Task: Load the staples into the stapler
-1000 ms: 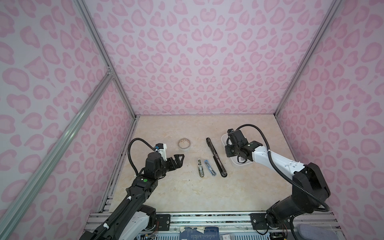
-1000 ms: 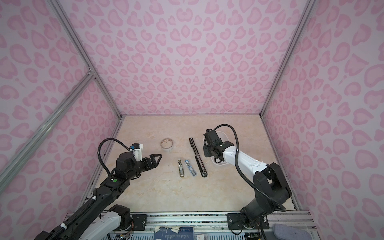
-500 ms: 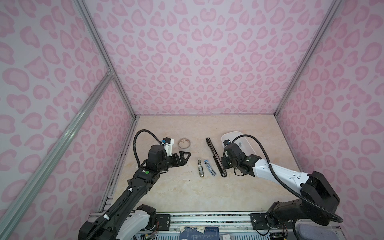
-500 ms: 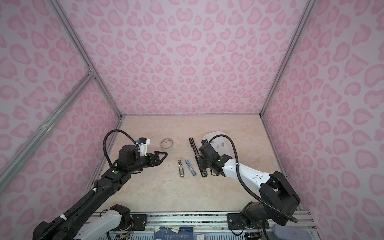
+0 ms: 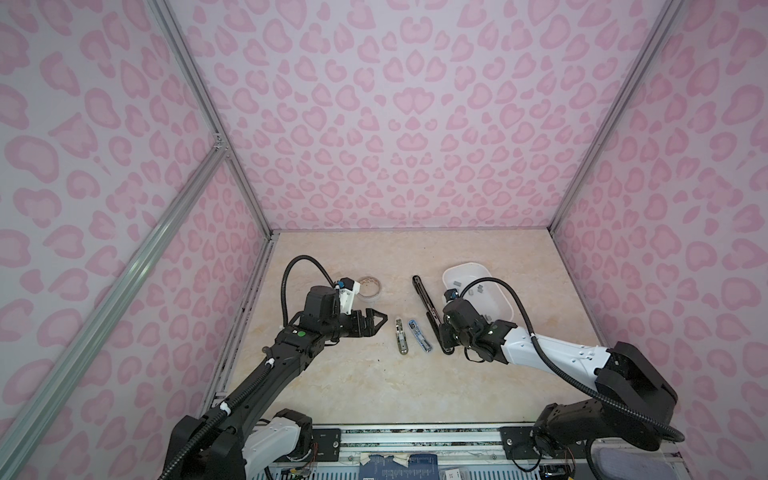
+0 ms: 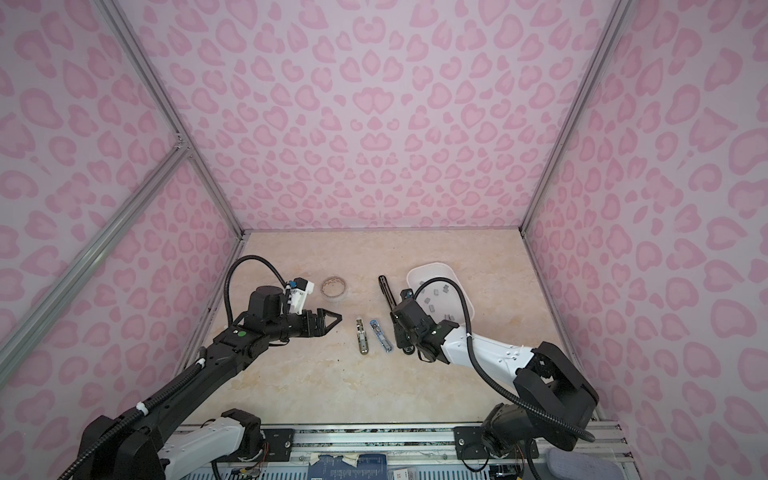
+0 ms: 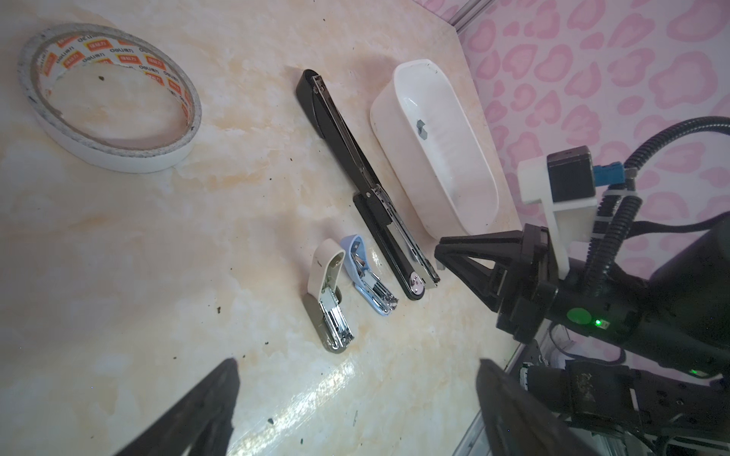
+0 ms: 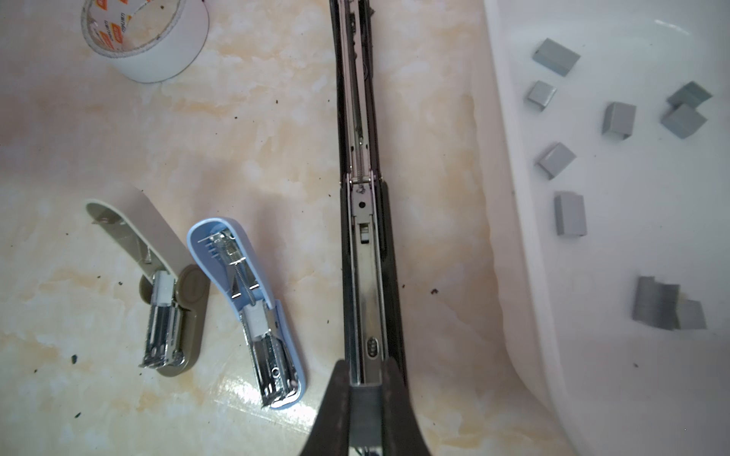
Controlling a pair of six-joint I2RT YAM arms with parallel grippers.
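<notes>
Overhead, in both top views, the left claw [image 5: 380, 326] hangs released and empty over the table [image 5: 374, 395], left of centre. Right of it three opened staplers lie in a row: an olive stapler [image 5: 401, 341], a blue stapler [image 5: 419, 340] and a long black stapler [image 5: 424, 303] that slants up towards the frame's middle. The right claw [image 5: 445, 347] points down at that stapler's lower end. Just beside the long black stapler, on its right, sits a white tray [image 5: 463, 266] with loose staples [image 5: 478, 291] scattered inside. A tape roll [image 5: 370, 286] lies above the left claw.

From the left wrist, the left claw's two fingers [image 7: 213, 406] come in at the bottom edge, spread wide apart over bare table. At centre right the right claw's tips meet at the lower end of the long black stapler, close to the tray's end.

From the right wrist, the right claw comes in at bottom centre, clenched on a dark grey staple strip [image 8: 365, 410]. The strip sits right at the end of the long black stapler's open metal channel [image 8: 365, 308]; whether it is inside the channel I cannot tell. The other staples lie loose in the tray along the right side.
</notes>
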